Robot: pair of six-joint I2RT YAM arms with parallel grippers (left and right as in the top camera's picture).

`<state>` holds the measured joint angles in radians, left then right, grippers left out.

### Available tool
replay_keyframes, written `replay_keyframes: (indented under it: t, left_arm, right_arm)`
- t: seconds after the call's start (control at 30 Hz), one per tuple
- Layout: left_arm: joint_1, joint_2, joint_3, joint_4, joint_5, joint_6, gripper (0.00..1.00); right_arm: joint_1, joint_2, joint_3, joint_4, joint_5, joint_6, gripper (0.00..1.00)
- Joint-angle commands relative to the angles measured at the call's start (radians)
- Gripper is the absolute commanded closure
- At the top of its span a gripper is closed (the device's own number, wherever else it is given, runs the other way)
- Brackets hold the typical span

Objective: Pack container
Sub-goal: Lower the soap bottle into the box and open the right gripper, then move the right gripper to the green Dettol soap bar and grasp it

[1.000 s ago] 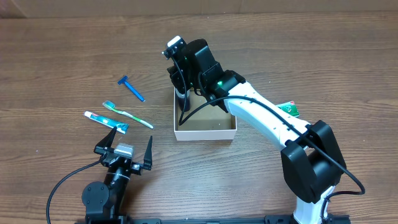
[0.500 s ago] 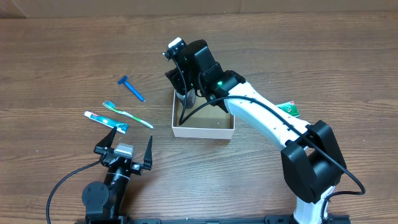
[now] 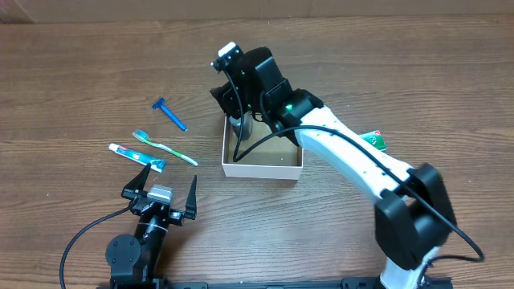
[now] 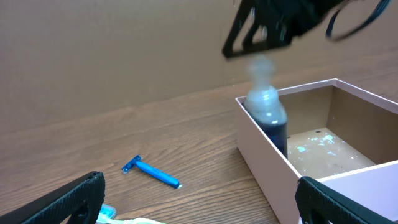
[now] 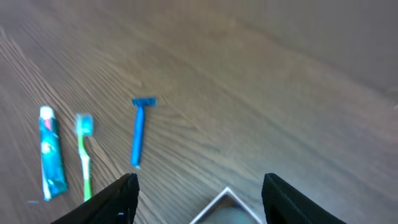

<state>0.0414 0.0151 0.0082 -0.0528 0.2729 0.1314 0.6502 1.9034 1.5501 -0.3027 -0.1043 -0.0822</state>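
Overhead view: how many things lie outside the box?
4: blue razor, toothbrush and toothpaste lie left of the box; a green packet lies right of it. The arm may hide more.

The table (image 3: 401,72) is brown wood, matt, with a clear grain. The container (image 3: 265,170) has smooth white card walls and a dull brown cardboard floor flecked with pale scuffs. The bottle (image 4: 267,109) looks like clear plastic, dark lower down. The razor (image 3: 170,115) is blue plastic and the toothbrush (image 3: 165,148) green and white plastic. The tube (image 3: 135,156) shows a slight sheen. The right arm (image 3: 353,156) has a smooth white shell.
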Motion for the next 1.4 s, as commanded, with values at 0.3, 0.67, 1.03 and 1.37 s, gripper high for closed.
replay_keyframes:
  t: [0.3,0.67,1.03,1.37]
  left_arm:
    - [0.006,-0.01,-0.003,0.002,-0.011,0.011,0.0]
    - [0.006,-0.01,-0.003,0.001,-0.011,0.011,0.0]
    - [0.006,-0.01,-0.003,0.002,-0.011,0.011,0.0]
    - [0.006,-0.01,-0.003,0.001,-0.011,0.011,0.0]
  right_arm:
    - [-0.037,-0.124,0.029,-0.147,0.018,0.001,0.36]
    - [-0.288,-0.272,0.029,-0.418,0.047,0.398,0.24]
    - [-0.635,-0.22,0.021,-0.697,0.051,0.556,0.0]
    - [-0.712,-0.058,0.021,-0.807,0.047,0.689,0.0]
